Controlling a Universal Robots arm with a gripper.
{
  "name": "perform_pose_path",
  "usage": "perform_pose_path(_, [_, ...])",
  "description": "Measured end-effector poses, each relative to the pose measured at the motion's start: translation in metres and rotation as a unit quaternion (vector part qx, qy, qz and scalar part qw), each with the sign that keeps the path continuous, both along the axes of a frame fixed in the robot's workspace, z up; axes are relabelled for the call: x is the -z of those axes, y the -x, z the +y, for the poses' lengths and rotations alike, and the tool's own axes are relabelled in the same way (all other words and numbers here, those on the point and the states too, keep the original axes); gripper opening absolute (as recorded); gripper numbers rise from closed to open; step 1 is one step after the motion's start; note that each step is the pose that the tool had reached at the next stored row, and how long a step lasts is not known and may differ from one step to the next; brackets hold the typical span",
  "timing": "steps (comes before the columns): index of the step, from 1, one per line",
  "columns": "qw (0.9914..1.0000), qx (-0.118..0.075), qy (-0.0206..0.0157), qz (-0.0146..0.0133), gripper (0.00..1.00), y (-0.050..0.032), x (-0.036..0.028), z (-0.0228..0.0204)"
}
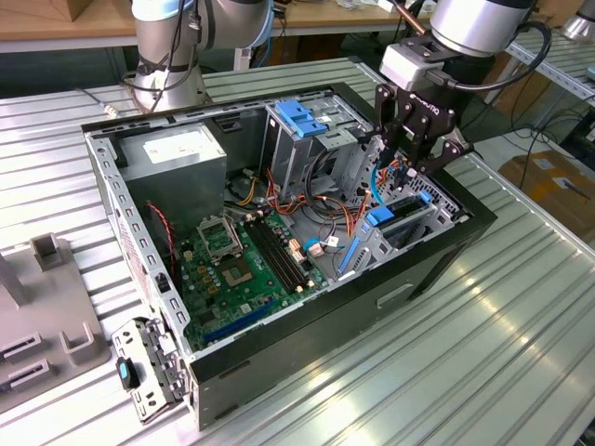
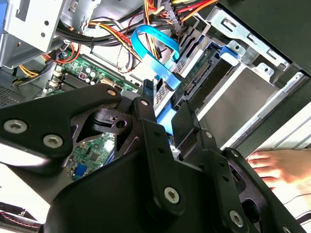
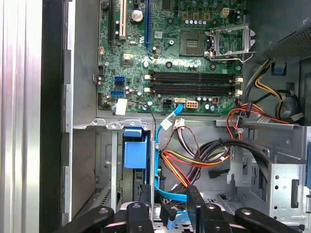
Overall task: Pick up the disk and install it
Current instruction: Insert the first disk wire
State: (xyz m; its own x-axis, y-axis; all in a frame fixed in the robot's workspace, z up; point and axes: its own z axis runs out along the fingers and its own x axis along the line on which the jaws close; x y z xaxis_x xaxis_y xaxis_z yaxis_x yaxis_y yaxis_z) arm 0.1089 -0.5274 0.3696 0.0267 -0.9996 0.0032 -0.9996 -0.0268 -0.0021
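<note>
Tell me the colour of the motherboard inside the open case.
The motherboard is green, clearest in the first wrist view.

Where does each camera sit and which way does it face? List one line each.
Exterior view: stands apart, looking down into the open black computer case; silver arm and black gripper show.
First wrist view: on the arm, looking past the gripper at the green motherboard.
Second wrist view: on the arm, facing the grey metal drive bay past the gripper.
Both wrist views share the blue flat cable.
</note>
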Motion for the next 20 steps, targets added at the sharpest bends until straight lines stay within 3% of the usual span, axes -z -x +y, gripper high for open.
perform_pose_path(5, [1.00000,0.000,0.0000,0.0000,0.43,-0.0011,0.0000,0.0014])
perform_pose_path(13, [1.00000,0.000,0.0001,0.0000,0.43,-0.0148,0.0001,0.0020])
perform_pose_path(16, [0.99999,0.000,0.0036,0.0000,0.43,-0.0193,0.0009,0.0019])
perform_pose_path(20, [0.99999,0.000,0.0049,0.0000,0.43,-0.0206,0.0015,0.0015])
